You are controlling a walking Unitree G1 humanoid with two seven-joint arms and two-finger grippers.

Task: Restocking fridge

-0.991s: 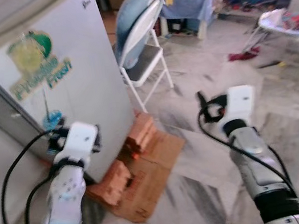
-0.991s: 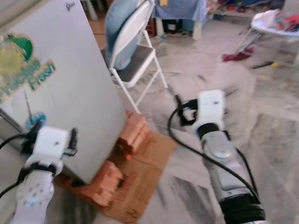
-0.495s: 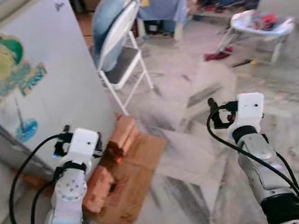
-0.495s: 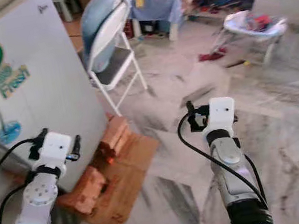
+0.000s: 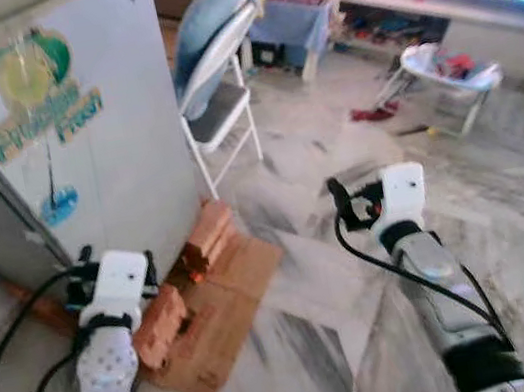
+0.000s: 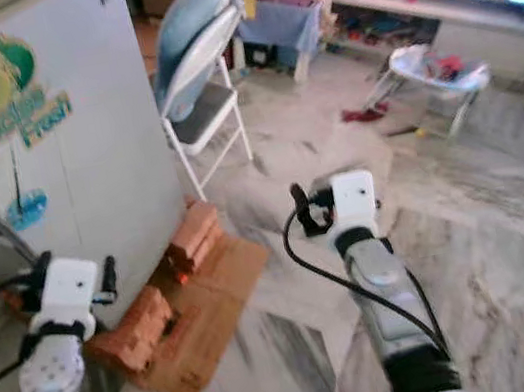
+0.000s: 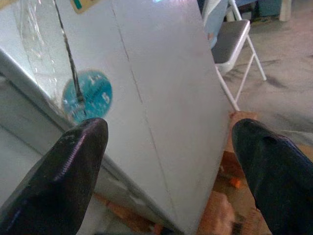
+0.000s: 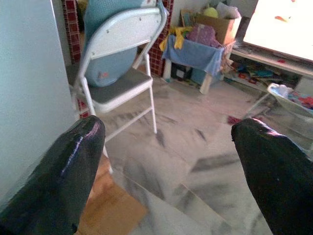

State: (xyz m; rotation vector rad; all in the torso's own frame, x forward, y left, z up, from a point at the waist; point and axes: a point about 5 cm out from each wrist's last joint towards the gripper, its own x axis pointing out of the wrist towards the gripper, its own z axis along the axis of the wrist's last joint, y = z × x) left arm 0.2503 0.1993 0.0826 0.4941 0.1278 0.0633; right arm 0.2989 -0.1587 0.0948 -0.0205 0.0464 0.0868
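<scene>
A small white fridge [image 5: 120,140] with a green and yellow sticker stands at the left on bricks, and it looks closed. My left gripper [image 5: 116,262] is held low in front of the fridge's lower corner, apart from it. In the left wrist view its fingers [image 7: 73,166] are spread wide with the fridge's wall [image 7: 161,98] between them at a distance. My right gripper [image 5: 354,198] hovers open over the marble floor to the right of the fridge, holding nothing. Its wrist view looks past the fingers [image 8: 63,171] at a folding chair [image 8: 117,54].
Red bricks [image 5: 209,241] and a sheet of cardboard [image 5: 227,314] lie under and beside the fridge. A white folding chair [image 5: 216,52] stands just right of it. Farther back are a cluttered blue-draped table [image 5: 297,17] and a baby bouncer [image 5: 448,72].
The whole picture has shifted as the camera moved. The left gripper now sits lower against the fridge, near the bricks. Both grippers stay open and empty.
</scene>
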